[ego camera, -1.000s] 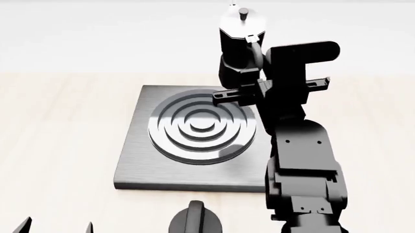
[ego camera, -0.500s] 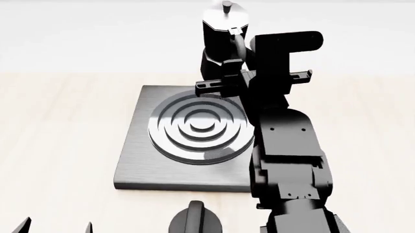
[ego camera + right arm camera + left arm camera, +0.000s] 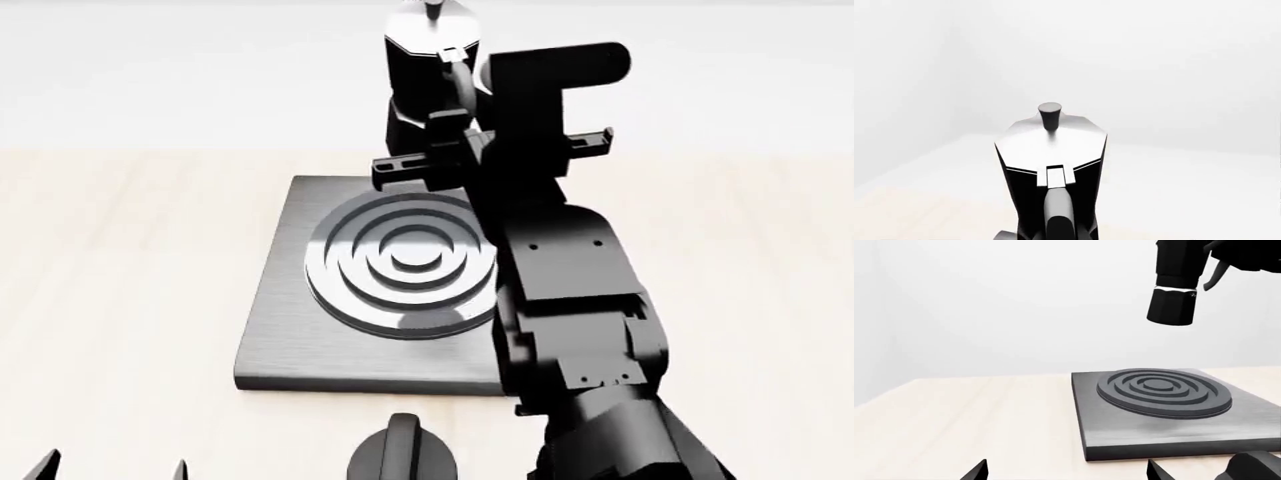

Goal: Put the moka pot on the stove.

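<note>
Hanging above the stove (image 3: 400,262), the moka pot (image 3: 424,70); unlabelled.

A pale wooden table (image 3: 120,300) carries everything, its light grain running out to a white backdrop at the far edge. The stove (image 3: 274,340), a flat square grey plate with a round burner of raised rings, lies flat on the table near the middle. Just on the near side of it, a short round black knob (image 3: 400,455) sits at the table's near edge.
</note>
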